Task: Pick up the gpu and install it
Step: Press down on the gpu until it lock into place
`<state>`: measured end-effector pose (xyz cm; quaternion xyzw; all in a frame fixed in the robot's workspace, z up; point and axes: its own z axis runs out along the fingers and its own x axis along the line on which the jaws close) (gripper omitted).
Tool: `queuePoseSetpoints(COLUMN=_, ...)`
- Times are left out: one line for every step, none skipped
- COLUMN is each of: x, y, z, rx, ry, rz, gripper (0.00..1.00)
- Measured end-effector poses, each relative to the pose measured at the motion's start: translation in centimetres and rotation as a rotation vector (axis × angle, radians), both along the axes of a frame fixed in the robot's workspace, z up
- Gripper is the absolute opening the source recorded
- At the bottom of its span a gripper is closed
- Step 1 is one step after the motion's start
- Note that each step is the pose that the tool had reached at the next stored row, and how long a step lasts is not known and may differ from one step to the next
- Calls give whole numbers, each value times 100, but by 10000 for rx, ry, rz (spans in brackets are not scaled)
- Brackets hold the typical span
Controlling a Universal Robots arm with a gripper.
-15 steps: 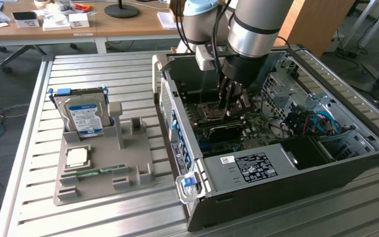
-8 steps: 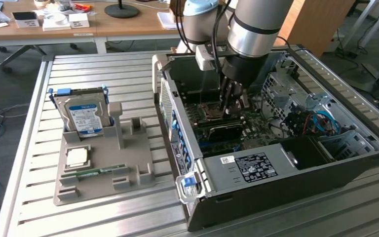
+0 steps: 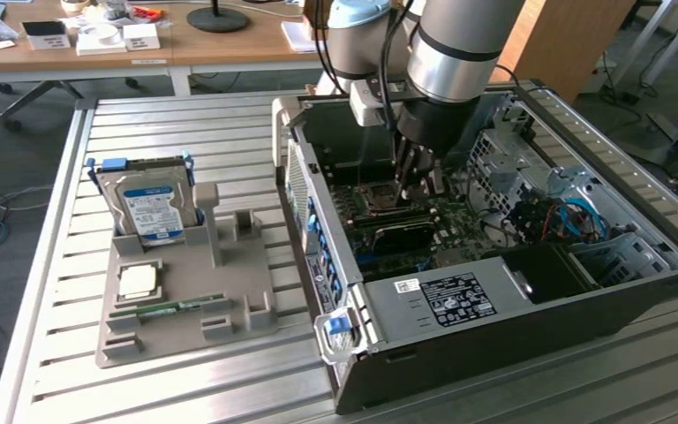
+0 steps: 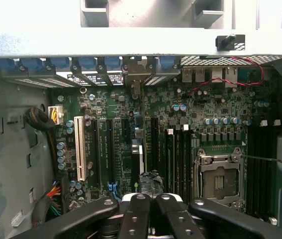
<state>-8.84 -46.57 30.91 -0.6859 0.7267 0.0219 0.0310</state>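
Fig.: UR arm reaching down into an open PC case (image 3: 433, 353) that lies on its side on a slatted metal table (image 3: 198, 389). Gripper (image 3: 416, 181) hangs low over the motherboard (image 3: 457, 216). In the wrist view the gripper (image 4: 153, 199) has both fingers drawn together, w/ no gap and nothing visibly pinched between them. Key relation: the gpu (image 3: 401, 232) appears as a dark card w/ a green edge, standing on the board directly below the fingertips, approx. in line w/ them. In the wrist view it is probably the thin pale strip seen edge-on (image 4: 137, 159) among the expansion slots, just beyond the fingertips; contact btwn tips and card cannot be told. Its long axis runs parallel to the slots, toward the case wall carrying the blue clips. Whether it is fully seated cannot be told. Containers: the case holds the board, an open CPU socket (image 4: 219, 179), a white slot (image 4: 80, 149) and red/blue cabling. The grey parts tray (image 3: 162, 331), well apart at the exterior view's left, holds a hard drive (image 3: 151, 212) upright, a CPU (image 3: 139, 281) flat and a memory stick (image 3: 180, 306) flat; no gpu sits in it.
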Motion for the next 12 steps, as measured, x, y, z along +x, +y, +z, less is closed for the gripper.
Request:
queuePoseSetpoints(x=0, y=0, z=0, rx=0, ry=0, rz=0, gripper=11)
queuePoseSetpoints(x=0, y=0, z=0, rx=0, ry=0, rz=0, gripper=11)
queuePoseSetpoints(x=0, y=0, z=0, rx=0, ry=0, rz=0, gripper=11)
queuePoseSetpoints(x=0, y=0, z=0, rx=0, ry=0, rz=0, gripper=11)
queuePoseSetpoints(x=0, y=0, z=0, rx=0, ry=0, rz=0, gripper=11)
queuePoseSetpoints(x=0, y=0, z=0, rx=-1, ry=0, rz=0, gripper=11)
queuePoseSetpoints(x=0, y=0, z=-4, rx=0, ry=0, rz=0, gripper=11)
queuePoseSetpoints(x=0, y=0, z=-7, rx=1, ry=-1, rz=0, gripper=11)
queuePoseSetpoints(x=0, y=0, z=-9, rx=0, ry=0, rz=0, gripper=11)
queuePoseSetpoints(x=0, y=0, z=-9, rx=-2, ry=1, rz=0, gripper=11)
queuePoseSetpoints(x=0, y=0, z=-10, rx=-2, ry=1, rz=0, gripper=11)
queuePoseSetpoints(x=0, y=0, z=-11, rx=0, ry=0, rz=0, gripper=11)
